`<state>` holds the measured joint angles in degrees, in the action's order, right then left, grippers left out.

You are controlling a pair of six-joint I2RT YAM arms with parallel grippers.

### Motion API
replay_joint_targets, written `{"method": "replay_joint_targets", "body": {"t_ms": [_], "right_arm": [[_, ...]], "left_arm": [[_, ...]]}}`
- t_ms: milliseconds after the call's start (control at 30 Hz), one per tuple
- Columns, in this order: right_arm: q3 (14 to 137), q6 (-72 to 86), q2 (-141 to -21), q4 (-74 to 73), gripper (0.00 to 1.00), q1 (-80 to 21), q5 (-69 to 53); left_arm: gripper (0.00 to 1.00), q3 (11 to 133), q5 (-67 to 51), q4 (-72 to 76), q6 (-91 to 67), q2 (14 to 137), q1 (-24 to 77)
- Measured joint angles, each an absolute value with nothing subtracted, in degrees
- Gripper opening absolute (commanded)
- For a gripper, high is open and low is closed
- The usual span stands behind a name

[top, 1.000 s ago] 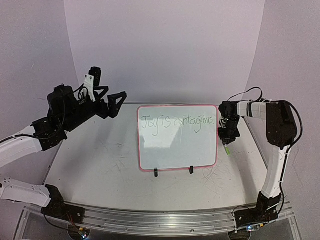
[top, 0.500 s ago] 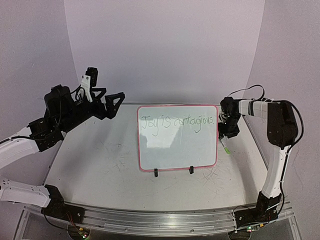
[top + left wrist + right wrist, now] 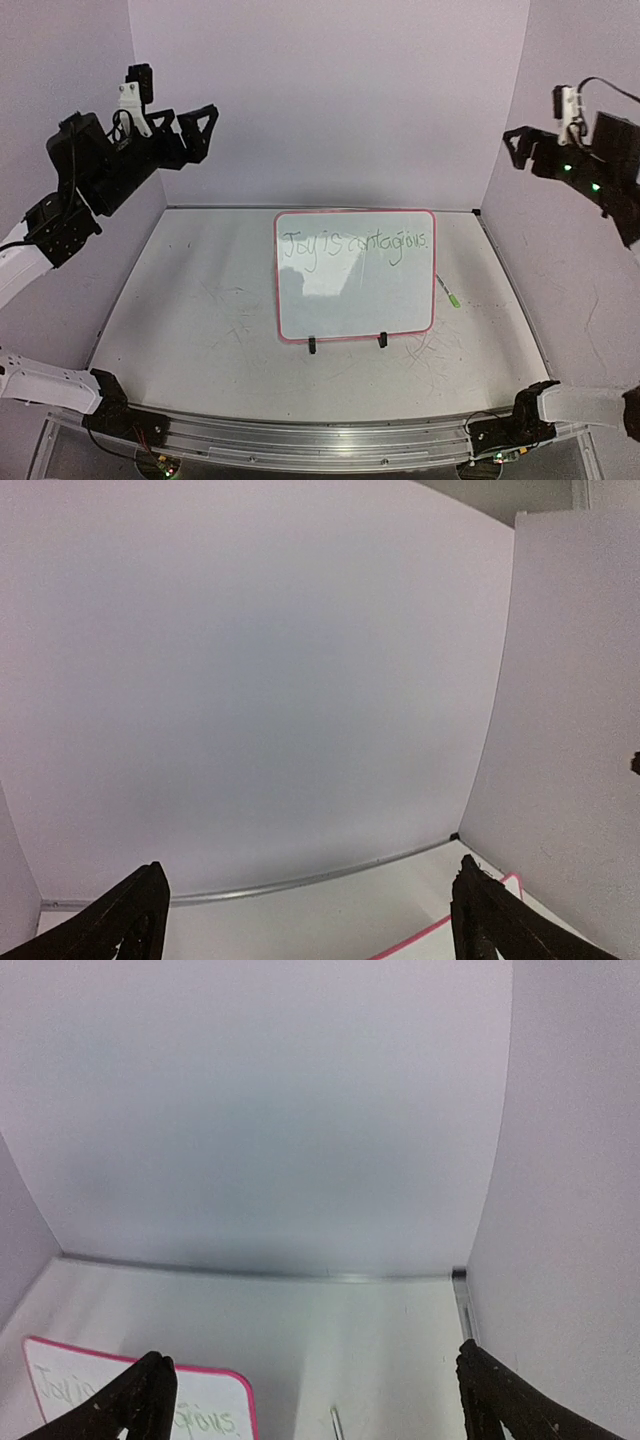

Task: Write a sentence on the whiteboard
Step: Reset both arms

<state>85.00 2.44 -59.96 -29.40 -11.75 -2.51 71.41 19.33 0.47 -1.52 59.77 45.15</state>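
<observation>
- in the top view we see the small rectangular whiteboard (image 3: 355, 295), white with rounded corners and a thin red-pink rim, at the centre of the frame. it stands on a black wire stand whose two feet rest on the pale, scuffed desk (image 3: 190, 320).
- the sentence (image 3: 355, 247), one line of thin green handwriting, runs across the upper part of the board and reads "joy is contagious."
- a slim white pen with a green end (image 3: 448, 291) lies flat on the desk just beside the board's right edge.
- the black two-fingered left tool (image 3: 190, 125) hangs in the upper left of the frame, high above the desk. its wrist view shows the fingers (image 3: 130, 925) spread wide with nothing between them, so it is released.
- the right tool (image 3: 525, 150) hangs in the upper right, also well above the desk. its fingers (image 3: 500, 1405) are likewise wide apart and empty, so it too is released.
- in the right wrist view, the board's corner with the end of the writing sits at lower left and the pen at the bottom edge.
</observation>
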Motion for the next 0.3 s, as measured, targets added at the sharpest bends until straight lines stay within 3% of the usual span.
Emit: {"method": "replay_joint_targets", "body": {"t_ms": [167, 300], "right_arm": [[84.3, 2.5, -46.5, -21.2, 0.98, -11.7, -2.8], [83.8, 2.3, -43.4, -16.9, 0.98, -11.7, -2.2]], "left_arm": [[0.99, 75.7, 19.6, 0.6, 0.0, 59.8, 45.2], [0.99, 76.1, 19.6, 0.4, 0.2, 59.9, 45.2]]}}
